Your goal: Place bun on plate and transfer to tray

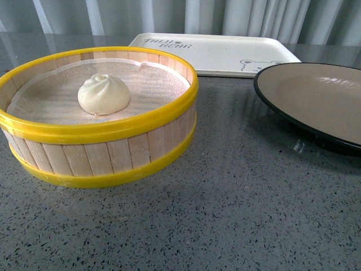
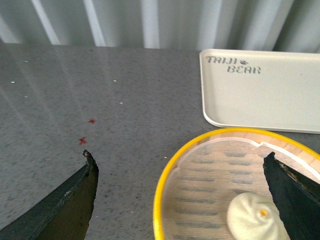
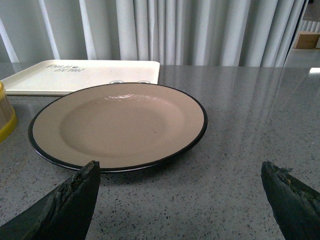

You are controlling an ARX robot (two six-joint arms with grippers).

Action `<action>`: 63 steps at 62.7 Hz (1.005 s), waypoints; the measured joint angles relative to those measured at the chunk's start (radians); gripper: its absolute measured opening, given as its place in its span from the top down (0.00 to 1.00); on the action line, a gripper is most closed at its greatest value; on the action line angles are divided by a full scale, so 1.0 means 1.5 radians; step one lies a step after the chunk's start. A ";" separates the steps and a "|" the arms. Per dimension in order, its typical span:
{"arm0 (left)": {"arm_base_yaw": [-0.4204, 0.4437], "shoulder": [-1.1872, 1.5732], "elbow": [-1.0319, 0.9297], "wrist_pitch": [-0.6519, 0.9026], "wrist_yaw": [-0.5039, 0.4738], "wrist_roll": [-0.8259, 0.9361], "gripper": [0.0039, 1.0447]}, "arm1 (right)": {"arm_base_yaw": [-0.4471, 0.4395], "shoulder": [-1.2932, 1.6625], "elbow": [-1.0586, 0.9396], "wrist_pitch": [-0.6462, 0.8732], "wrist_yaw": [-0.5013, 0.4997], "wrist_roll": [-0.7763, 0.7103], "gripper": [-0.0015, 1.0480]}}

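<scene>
One speckled grey stone tabletop (image 1: 237,214), backed by pale pleated curtains (image 1: 225,17), carries a yellow-rimmed wooden steamer basket (image 1: 113,155), a cream rectangular tray (image 1: 220,53) and a beige black-rimmed round plate (image 1: 316,93). The small white pleated bun (image 1: 104,94) sits inside the basket. The left gripper (image 2: 182,200) and right gripper (image 3: 180,200) gape wide, empty.

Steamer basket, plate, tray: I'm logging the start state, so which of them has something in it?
The yellow-rimmed steamer basket: the bun sits inside it. The plate and tray show nothing on them.
</scene>
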 joint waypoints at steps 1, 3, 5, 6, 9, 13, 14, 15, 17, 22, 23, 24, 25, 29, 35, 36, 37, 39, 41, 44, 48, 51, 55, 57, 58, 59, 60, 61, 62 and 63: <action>-0.004 0.014 0.012 -0.007 0.001 -0.002 0.06 | 0.000 0.000 0.000 0.000 0.000 0.000 0.08; -0.011 0.041 0.033 -0.022 0.011 -0.009 0.06 | 0.000 0.000 0.000 0.000 0.000 0.000 0.08; -0.017 0.060 0.047 -0.034 0.015 -0.013 0.06 | 0.000 0.000 0.000 0.000 0.000 0.000 0.08; -0.021 0.070 0.056 -0.039 0.014 -0.012 0.06 | 0.000 0.000 0.000 0.000 0.000 0.000 0.08; -0.028 0.091 0.072 -0.047 0.014 -0.013 0.06 | 0.000 0.000 0.000 0.000 0.000 0.000 0.08; -0.036 0.115 0.095 -0.066 0.020 -0.019 0.06 | 0.000 0.000 0.000 0.000 0.000 0.000 0.08; -0.039 0.122 0.101 -0.072 0.020 -0.023 0.06 | 0.000 0.000 0.000 0.000 0.000 0.000 0.08; -0.039 0.125 0.105 -0.077 0.022 -0.026 0.06 | 0.000 0.000 0.000 0.000 0.000 0.000 0.08; -0.042 0.135 0.114 -0.091 0.031 -0.036 0.06 | 0.000 0.000 0.000 0.000 0.000 0.000 0.08; -0.052 0.163 0.134 -0.123 0.037 -0.048 0.06 | 0.000 0.000 0.000 0.000 0.000 0.000 0.08; -0.053 0.166 0.135 -0.126 0.037 -0.048 0.06 | 0.000 0.000 0.000 0.000 0.000 0.000 0.08; -0.054 0.169 0.136 -0.128 0.036 -0.048 0.06 | 0.000 0.000 0.000 0.000 0.000 0.000 0.08; -0.054 0.172 0.136 -0.130 0.037 -0.049 0.06 | 0.000 0.000 0.000 0.000 0.000 0.000 0.08; -0.054 0.179 0.136 -0.142 0.044 -0.053 0.06 | 0.000 0.000 0.000 0.000 0.000 0.000 0.08; -0.054 0.187 0.138 -0.152 0.046 -0.053 0.06 | 0.000 0.000 0.000 0.000 0.000 0.000 0.08; -0.055 0.190 0.138 -0.152 0.045 -0.052 0.06 | 0.000 0.000 0.000 0.000 0.000 0.000 0.08; -0.055 0.192 0.139 -0.153 0.044 -0.052 0.06 | 0.000 0.000 0.000 0.000 0.000 0.000 0.08; -0.056 0.196 0.139 -0.154 0.042 -0.049 0.06 | 0.000 0.000 0.000 0.000 0.000 0.000 0.08; -0.058 0.201 0.140 -0.155 0.041 -0.047 0.06 | 0.000 0.000 0.000 0.000 0.000 0.000 0.08; -0.062 0.208 0.140 -0.157 0.035 -0.041 0.06 | 0.000 0.000 0.000 0.000 0.000 0.000 0.08; -0.066 0.217 0.140 -0.161 0.031 -0.034 0.06 | 0.000 0.000 0.000 0.000 0.000 0.000 0.08; -0.067 0.222 0.140 -0.161 0.029 -0.032 0.06 | 0.000 0.000 0.000 0.000 0.000 0.000 0.08; -0.068 0.227 0.140 -0.161 0.028 -0.031 0.06 | 0.000 0.000 0.000 0.000 0.000 0.000 0.08; -0.068 0.230 0.140 -0.161 0.027 -0.030 0.06 | 0.000 0.000 0.000 0.000 0.000 0.000 0.08; -0.068 0.232 0.140 -0.161 0.027 -0.030 0.06 | 0.000 0.000 0.000 0.000 0.000 0.000 0.08; -0.068 0.232 0.140 -0.161 0.026 -0.030 0.06 | 0.000 0.000 0.000 0.000 0.000 0.000 0.08; -0.068 0.233 0.140 -0.161 0.025 -0.030 0.06 | 0.000 0.000 0.000 0.000 0.000 0.000 0.08; -0.068 0.234 0.140 -0.161 0.024 -0.030 0.06 | 0.000 0.000 0.000 0.000 0.000 0.000 0.08; -0.068 0.235 0.140 -0.161 0.024 -0.030 0.06 | 0.000 0.000 0.000 0.000 0.000 0.000 0.08; -0.068 0.236 0.140 -0.161 0.024 -0.030 0.06 | 0.000 0.000 0.000 0.000 0.000 0.000 0.08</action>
